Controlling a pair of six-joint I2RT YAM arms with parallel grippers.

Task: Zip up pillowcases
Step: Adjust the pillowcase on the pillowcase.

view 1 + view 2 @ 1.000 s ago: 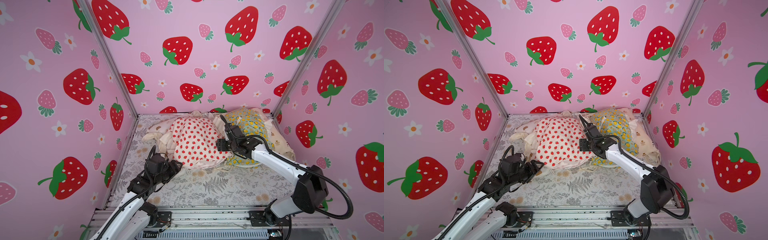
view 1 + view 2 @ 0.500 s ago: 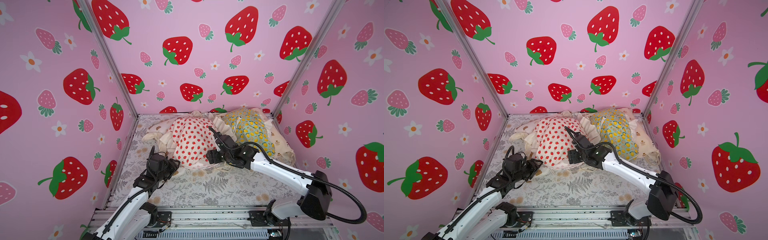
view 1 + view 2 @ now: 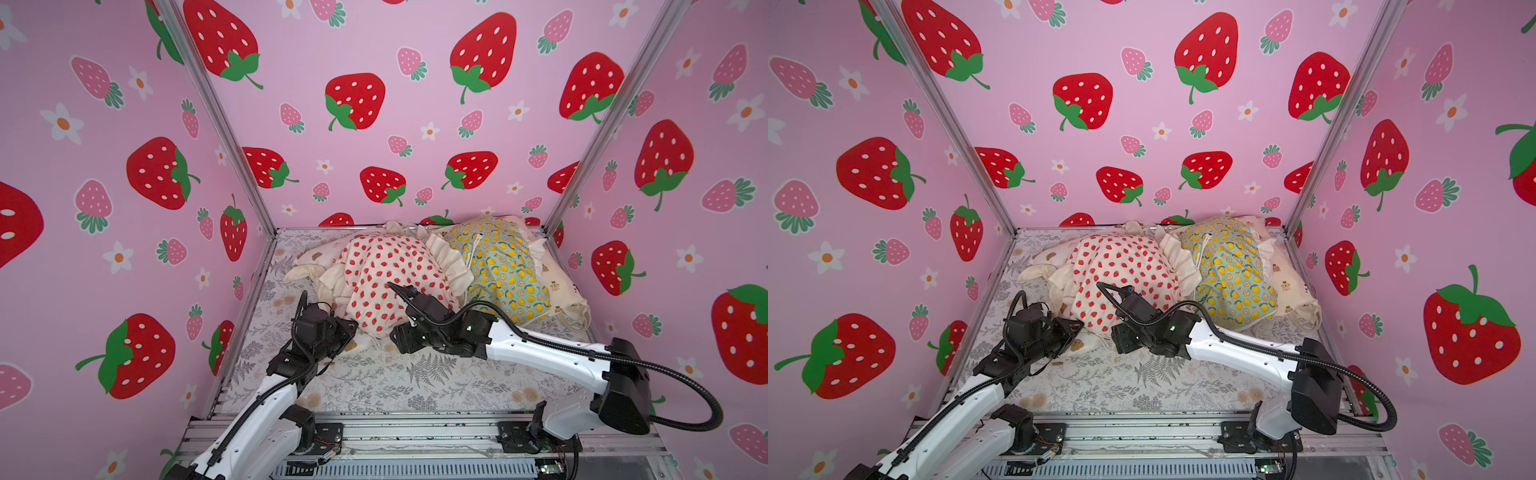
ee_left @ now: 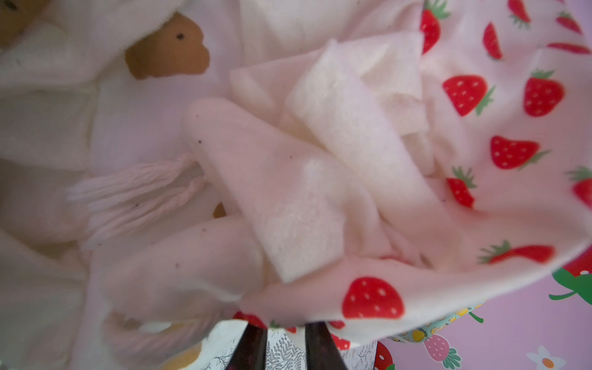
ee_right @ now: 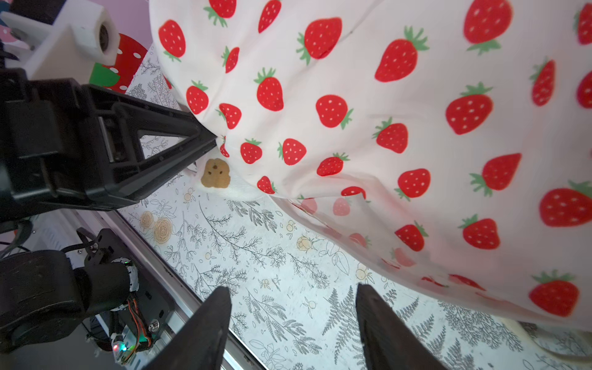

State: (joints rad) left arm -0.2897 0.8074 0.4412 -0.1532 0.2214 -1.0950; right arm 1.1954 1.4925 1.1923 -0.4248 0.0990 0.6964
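Note:
The white strawberry pillowcase (image 3: 386, 274) (image 3: 1121, 270) lies mid-table, half over a white bear-head pillowcase (image 3: 316, 257). The mint lemon pillowcase (image 3: 498, 270) (image 3: 1233, 274) is at its right, on a cream small-bear pillowcase (image 3: 557, 286). My left gripper (image 3: 353, 326) (image 3: 1079, 328) (image 5: 214, 141) is at the strawberry case's near left corner, shut on its edge. The left wrist view shows the fabric (image 4: 512, 112) covering the left gripper (image 4: 285, 326). My right gripper (image 3: 395, 338) (image 3: 1117, 336) (image 5: 293, 291) is open just before the near edge (image 5: 384, 112), with nothing between its fingers. No zipper shows.
A grey fern-print sheet (image 3: 436, 374) (image 5: 256, 250) covers the table. Pink strawberry walls with metal posts (image 3: 224, 124) enclose three sides. A metal rail (image 3: 415, 432) runs along the front. A white tassel (image 4: 128, 192) and cream ruffles (image 4: 336, 144) lie by the left gripper.
My right arm swung left from the lemon pillowcase, down to the strawberry pillowcase's near edge. My left gripper stayed on that pillowcase's corner. The strawberry pillowcase shifted slightly.

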